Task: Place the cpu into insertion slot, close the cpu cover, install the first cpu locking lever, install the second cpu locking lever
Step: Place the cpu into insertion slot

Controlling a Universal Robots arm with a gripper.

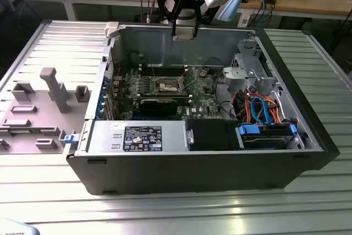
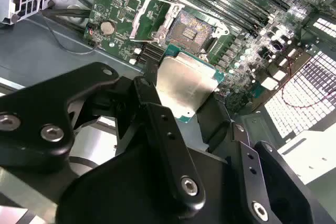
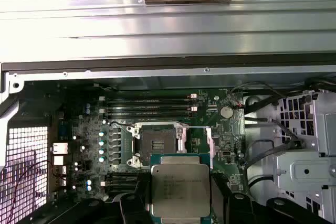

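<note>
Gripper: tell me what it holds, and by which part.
The gripper holds the cpu, pinched between its fingers by two opposite side edges, with the metal top left bare. The cpu is not yet in the insertion slot.

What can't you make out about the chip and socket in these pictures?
The chip: its underside faces away in both wrist views, and the gripper covers two of its edges.
The socket: the rim nearest the chip is hidden behind it in the first wrist view, and its contacts are too small in the exterior view.
</note>
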